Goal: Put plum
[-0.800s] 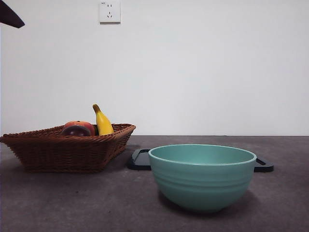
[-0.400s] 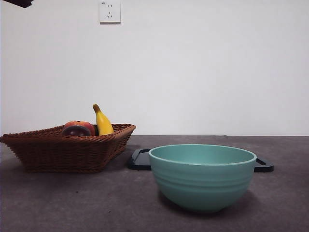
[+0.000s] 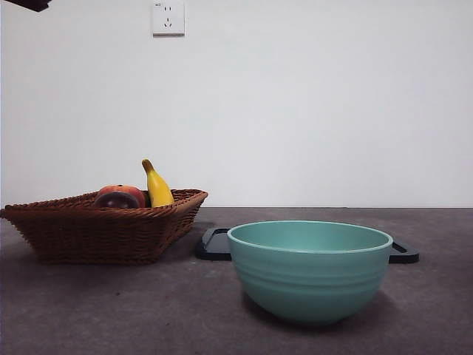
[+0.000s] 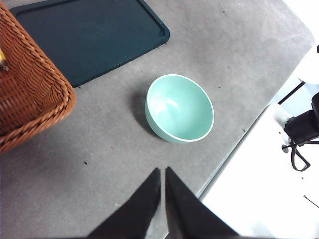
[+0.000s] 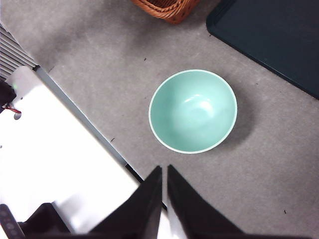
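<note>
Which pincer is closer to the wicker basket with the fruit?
Left, as far as I can judge. The left pincer sees a large part of the wicker basket beside it; the right pincer hangs above the green bowl and sees only a corner of the basket.

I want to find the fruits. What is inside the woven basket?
Inside the wicker basket the front view shows a yellow banana, a red-orange fruit and the dark plum in front of it. The basket's wall hides their lower parts and anything lying lower.
</note>
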You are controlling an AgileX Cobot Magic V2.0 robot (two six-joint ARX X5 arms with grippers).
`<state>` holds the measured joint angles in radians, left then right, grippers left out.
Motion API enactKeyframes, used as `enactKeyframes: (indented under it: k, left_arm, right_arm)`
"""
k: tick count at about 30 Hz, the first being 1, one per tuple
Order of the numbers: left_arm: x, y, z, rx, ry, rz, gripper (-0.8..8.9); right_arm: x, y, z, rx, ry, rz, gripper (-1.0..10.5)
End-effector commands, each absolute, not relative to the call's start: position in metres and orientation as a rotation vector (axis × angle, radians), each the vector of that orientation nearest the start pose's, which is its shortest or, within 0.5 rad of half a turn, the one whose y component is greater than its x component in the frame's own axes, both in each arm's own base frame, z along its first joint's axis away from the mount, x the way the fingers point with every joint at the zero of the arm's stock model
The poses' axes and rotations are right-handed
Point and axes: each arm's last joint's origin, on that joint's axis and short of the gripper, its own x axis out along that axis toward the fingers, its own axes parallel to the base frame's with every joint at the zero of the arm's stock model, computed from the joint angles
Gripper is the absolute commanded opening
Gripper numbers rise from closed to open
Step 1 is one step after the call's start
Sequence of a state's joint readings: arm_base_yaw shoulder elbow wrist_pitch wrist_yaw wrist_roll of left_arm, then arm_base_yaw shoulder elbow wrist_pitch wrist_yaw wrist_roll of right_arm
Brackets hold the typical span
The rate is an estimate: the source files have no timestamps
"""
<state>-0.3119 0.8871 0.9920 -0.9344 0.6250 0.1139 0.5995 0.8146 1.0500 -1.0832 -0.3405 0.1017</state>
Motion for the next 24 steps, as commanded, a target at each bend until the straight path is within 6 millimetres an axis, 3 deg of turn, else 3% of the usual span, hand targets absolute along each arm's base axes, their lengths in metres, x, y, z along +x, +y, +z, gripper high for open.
enactKeyframes:
  k: [1, 8, 12, 18, 21, 24]
  left_arm:
    - [0.141, -0.064, 0.332, -0.027, 0.770, -0.938, 0.12]
    - [0.138, -0.063, 0.335, -0.018, 0.739, -0.935, 0.12]
    - [0.135, -0.054, 0.352, 0.037, 0.535, -0.870, 0.12]
    - [0.129, -0.033, 0.378, 0.116, 0.106, -0.608, 0.12]
    - [0.121, -0.023, 0.374, 0.140, -0.032, -0.418, 0.12]
    - [0.111, -0.014, 0.356, 0.145, -0.121, -0.245, 0.12]
  right_arm:
    - [0.099, 0.081, 0.344, -0.030, 0.895, 0.847, 0.1]
    - [0.100, 0.081, 0.344, -0.030, 0.893, 0.848, 0.1]
    - [0.100, 0.081, 0.344, -0.030, 0.892, 0.848, 0.1]
    - [0.100, 0.081, 0.344, -0.030, 0.891, 0.848, 0.1]
    - [0.100, 0.081, 0.344, -0.030, 0.891, 0.848, 0.1]
    - [0.100, 0.081, 0.344, -0.030, 0.891, 0.848, 0.1]
